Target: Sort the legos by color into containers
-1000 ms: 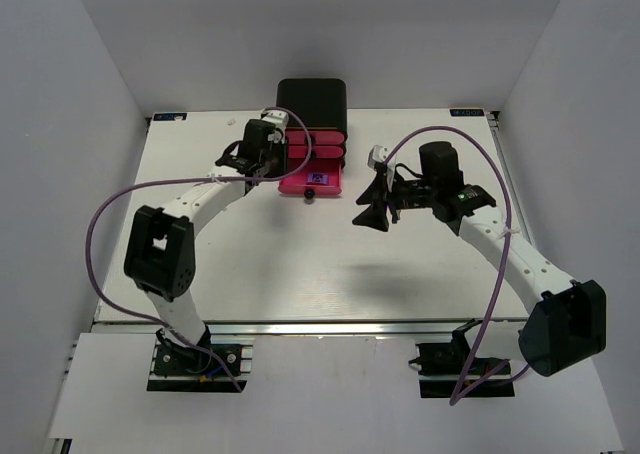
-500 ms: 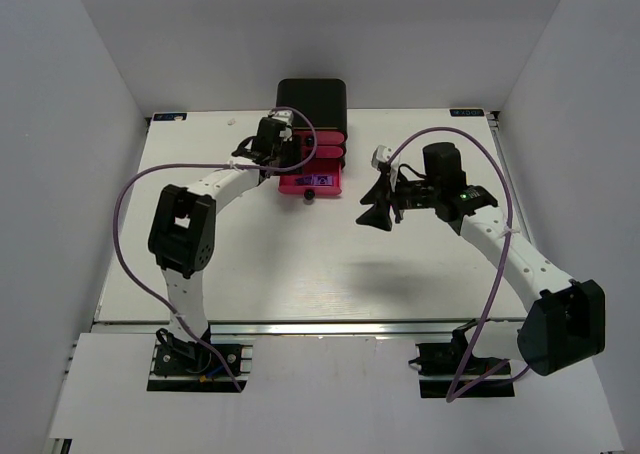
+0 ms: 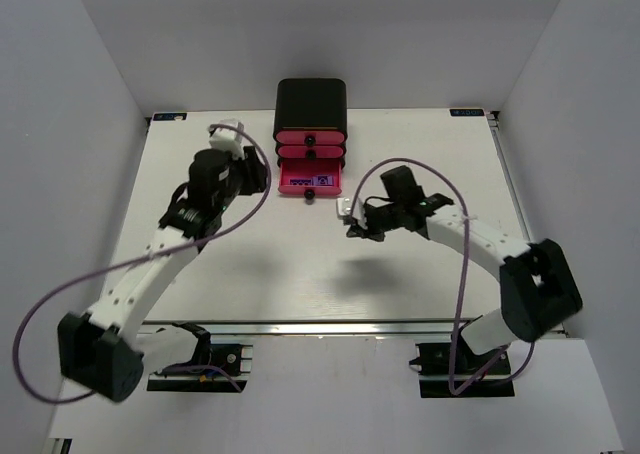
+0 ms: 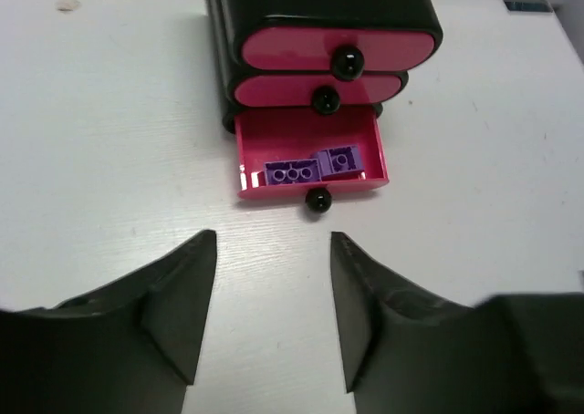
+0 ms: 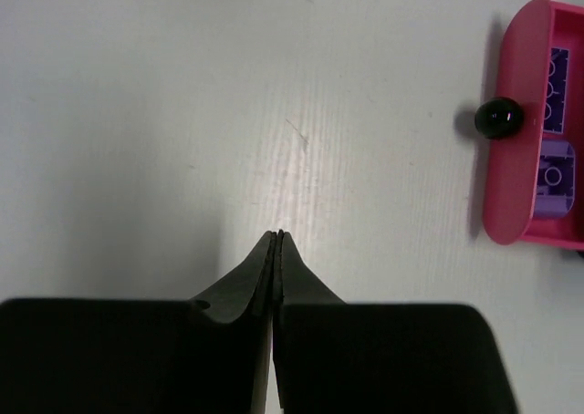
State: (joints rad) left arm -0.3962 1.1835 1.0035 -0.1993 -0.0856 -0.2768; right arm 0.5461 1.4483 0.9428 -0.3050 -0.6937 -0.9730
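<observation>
At 9 o'clock of the cabinet (image 3: 311, 101), the left tool (image 4: 273, 241) hangs released and empty. It faces the bottom drawer (image 4: 274, 191), which stands pulled out toward 6 o'clock with two purple legos (image 4: 292, 171) lying inside. If that tool pushes the knob (image 4: 318, 201) off-centre, the drawer may jam, or the likely light cabinet may skid across the tabletop (image 4: 109, 113) toward 12 o'clock. At 4 o'clock of the drawer, the right tool (image 5: 277, 237) is clenched on nothing, and a careless sweep toward 10 o'clock could clip the knob and jolt the bricks.
</observation>
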